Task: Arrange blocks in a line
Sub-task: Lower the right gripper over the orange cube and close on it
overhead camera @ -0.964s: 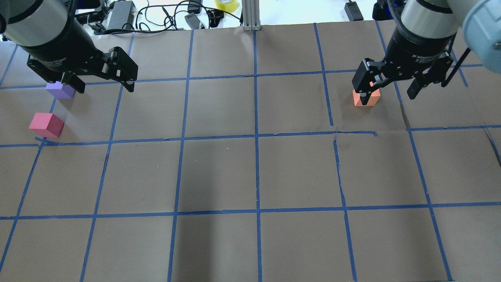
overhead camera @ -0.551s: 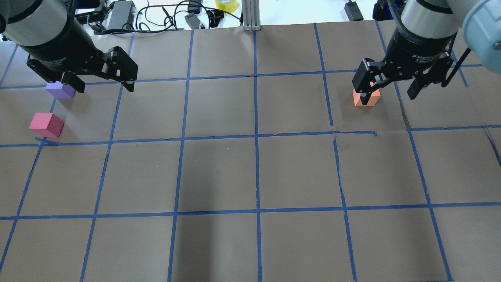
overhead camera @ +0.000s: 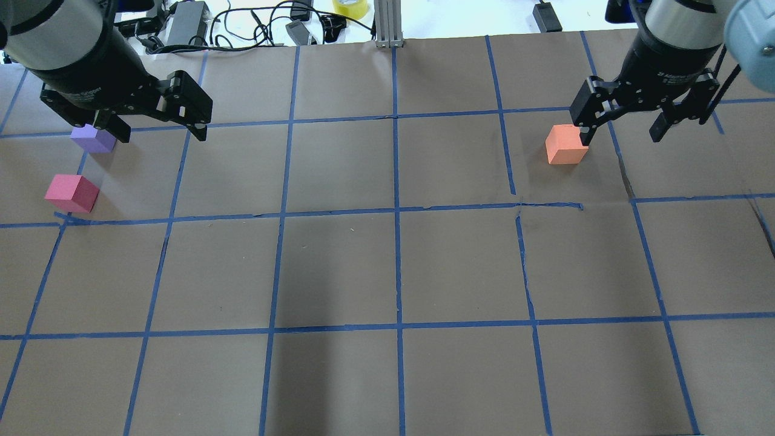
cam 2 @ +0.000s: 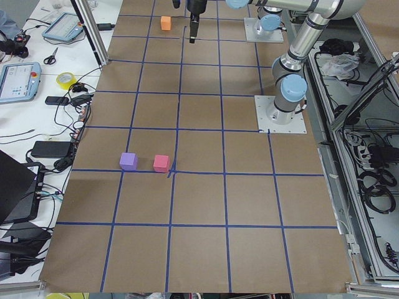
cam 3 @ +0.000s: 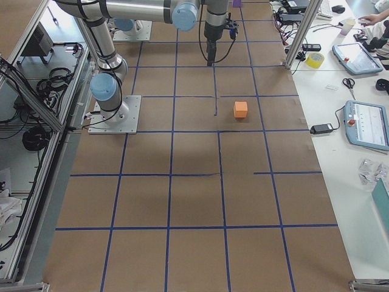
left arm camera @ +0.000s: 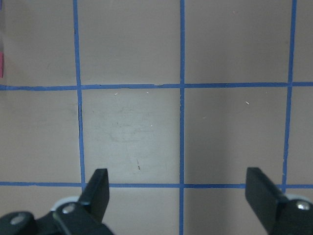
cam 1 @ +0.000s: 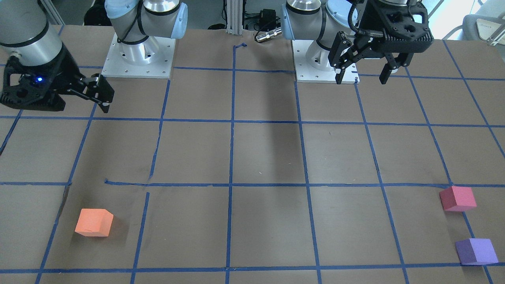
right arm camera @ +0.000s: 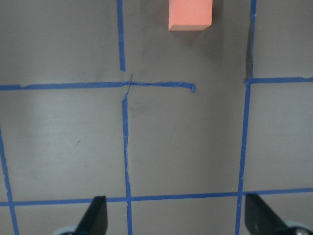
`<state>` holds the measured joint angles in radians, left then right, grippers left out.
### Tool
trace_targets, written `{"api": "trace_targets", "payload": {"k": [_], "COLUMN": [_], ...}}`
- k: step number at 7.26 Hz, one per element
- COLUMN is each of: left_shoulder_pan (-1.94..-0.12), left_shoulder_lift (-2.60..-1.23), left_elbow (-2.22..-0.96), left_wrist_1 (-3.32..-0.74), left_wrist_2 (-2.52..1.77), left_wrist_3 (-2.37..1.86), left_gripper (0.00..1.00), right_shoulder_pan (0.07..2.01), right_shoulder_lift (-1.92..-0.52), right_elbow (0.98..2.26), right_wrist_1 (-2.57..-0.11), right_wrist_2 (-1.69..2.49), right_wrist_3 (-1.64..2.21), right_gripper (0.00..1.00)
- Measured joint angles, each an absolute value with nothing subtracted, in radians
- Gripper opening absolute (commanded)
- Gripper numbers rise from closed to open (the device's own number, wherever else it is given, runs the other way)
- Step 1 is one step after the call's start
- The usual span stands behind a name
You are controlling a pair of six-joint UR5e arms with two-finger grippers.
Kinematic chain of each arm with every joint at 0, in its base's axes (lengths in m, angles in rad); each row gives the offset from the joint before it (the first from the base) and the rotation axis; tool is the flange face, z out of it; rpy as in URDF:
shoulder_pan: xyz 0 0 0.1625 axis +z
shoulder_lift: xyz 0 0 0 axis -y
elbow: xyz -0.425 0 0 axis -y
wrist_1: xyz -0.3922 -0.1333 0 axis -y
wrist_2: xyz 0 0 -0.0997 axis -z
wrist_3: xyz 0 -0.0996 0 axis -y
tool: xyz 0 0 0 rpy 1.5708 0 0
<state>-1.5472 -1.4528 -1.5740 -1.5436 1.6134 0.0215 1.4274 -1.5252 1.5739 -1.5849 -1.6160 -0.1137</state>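
Note:
The orange block [overhead camera: 566, 145] sits on the brown paper at the far right; it also shows in the front view [cam 1: 94, 223] and at the top of the right wrist view [right arm camera: 190, 14]. The red-pink block [overhead camera: 71, 192] and the purple block [overhead camera: 92, 139] sit close together at the far left, apart from each other [cam 1: 457, 198] [cam 1: 476, 251]. My left gripper [overhead camera: 160, 128] is open and empty, raised above the table well away from the purple block [left arm camera: 178, 193]. My right gripper [overhead camera: 620, 132] is open and empty, raised high on the robot's side of the orange block [right arm camera: 177, 215].
Blue tape lines [overhead camera: 396, 212] divide the paper into squares. Cables, power bricks and a yellow tape roll [overhead camera: 350, 6] lie beyond the far edge, by an aluminium post [overhead camera: 387, 24]. The two arm bases [cam 1: 138, 55] [cam 1: 323, 59] stand on the robot's side.
My right gripper has moved to the right and off the orange block, which now shows whole. The left gripper and all three blocks have not moved.

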Motion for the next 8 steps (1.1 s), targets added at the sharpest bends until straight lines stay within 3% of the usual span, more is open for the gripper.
{"api": "trace_targets", "payload": {"k": [8], "left_shoulder_pan": [-1.549], "left_shoulder_lift": [-1.465], "left_elbow": [-1.561], "left_wrist_1": [-1.544], "left_wrist_2": [1.623], "left_wrist_3": [0.021], "left_gripper": [1.0], "right_shoulder_pan": [1.381], "right_shoulder_lift": [-1.093], "right_elbow": [1.564], "right_wrist_1": [-2.193], "right_wrist_2": [-1.577], "right_wrist_3": [-0.28], "right_gripper": [1.0]}}
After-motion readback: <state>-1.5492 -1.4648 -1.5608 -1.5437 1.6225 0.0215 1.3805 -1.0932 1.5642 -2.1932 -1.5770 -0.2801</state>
